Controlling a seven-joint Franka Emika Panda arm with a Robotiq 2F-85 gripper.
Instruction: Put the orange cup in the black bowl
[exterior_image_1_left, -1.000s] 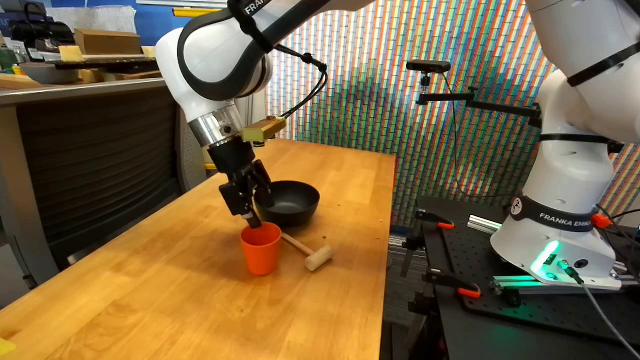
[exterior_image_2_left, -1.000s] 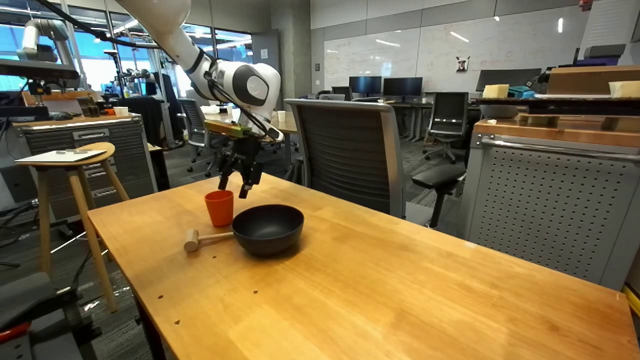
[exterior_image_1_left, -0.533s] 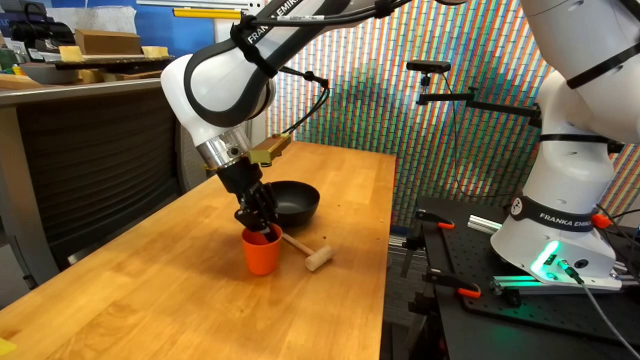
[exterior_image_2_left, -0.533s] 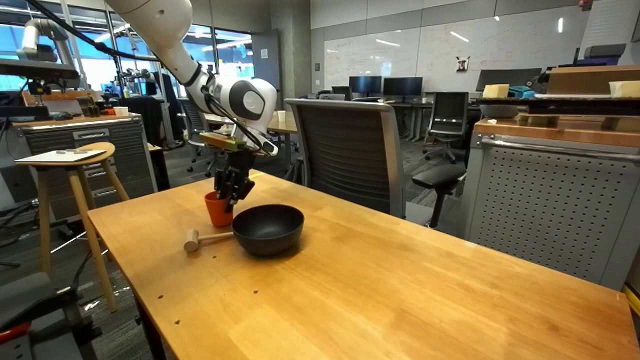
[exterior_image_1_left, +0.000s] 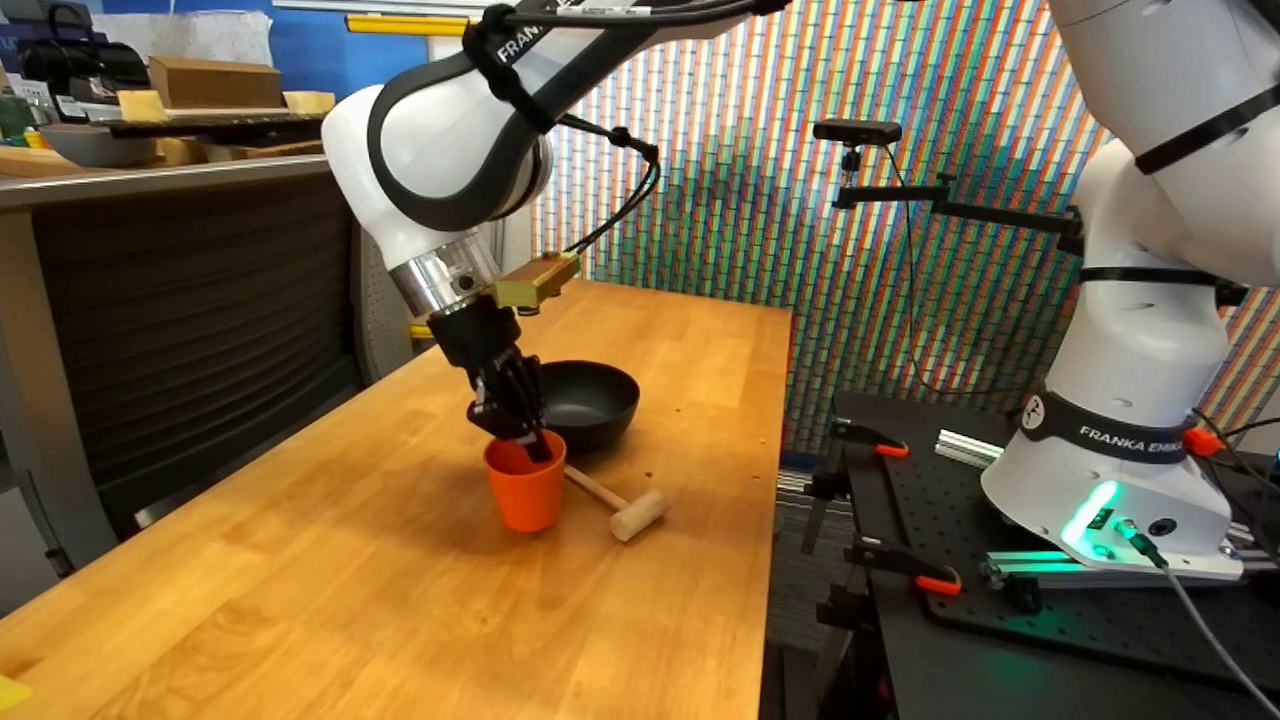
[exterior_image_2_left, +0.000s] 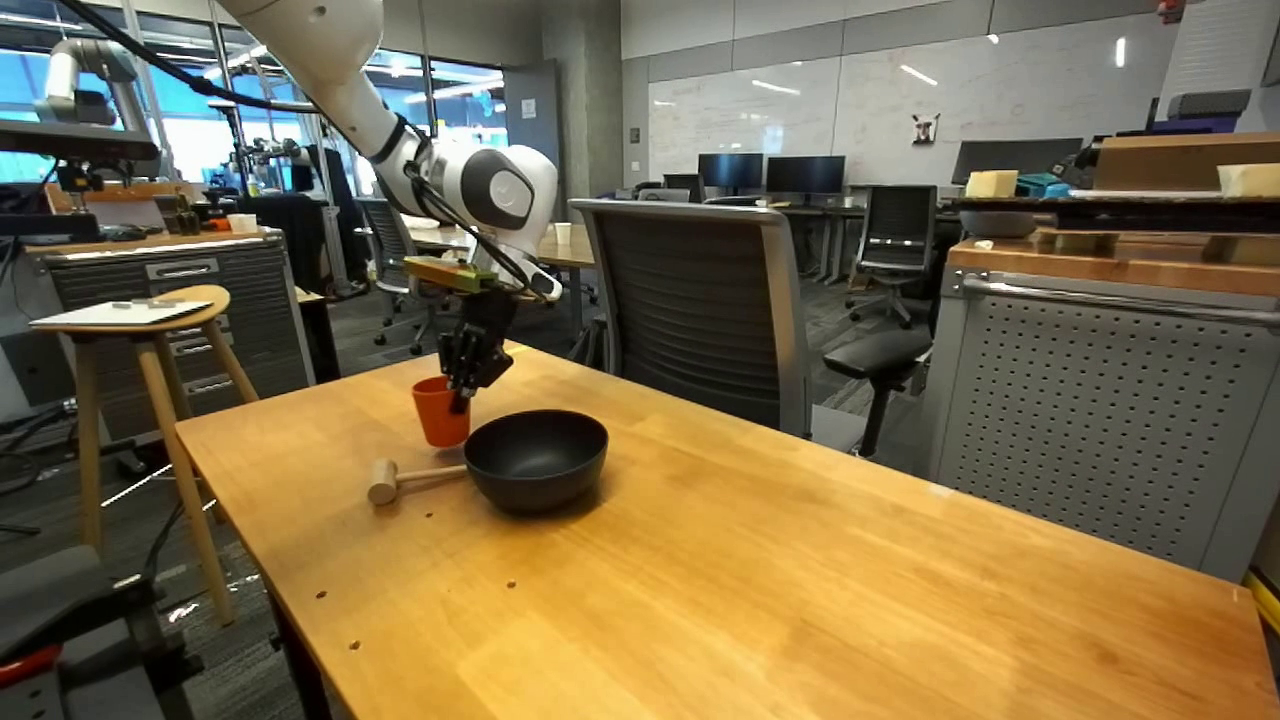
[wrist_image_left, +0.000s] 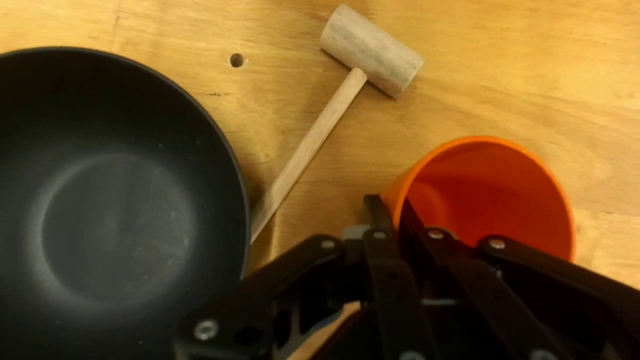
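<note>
The orange cup (exterior_image_1_left: 527, 498) is upright, a little above the table in both exterior views, with its mouth facing up. My gripper (wrist_image_left: 392, 207) is shut on the near wall of the cup (wrist_image_left: 500, 200): one finger stands inside the rim, its partner against the outside. In an exterior view, the gripper (exterior_image_2_left: 458, 402) comes down at a slant on the cup's side toward the bowl. The black bowl (wrist_image_left: 115, 225) rests on the table beside the cup, with nothing inside. Part of the cup's rim is hidden behind the fingers in the wrist view.
A wooden mallet (wrist_image_left: 372, 52) lies between cup and bowl, its handle running under the bowl's rim in the wrist view. A dark office chair (exterior_image_2_left: 690, 310) stands at the edge of the wooden table (exterior_image_2_left: 760, 560).
My gripper has come down over the cup's rim and shut on its wall. Since half a second ago, gripper and cup have risen slightly together. Bowl and mallet have stayed put.
</note>
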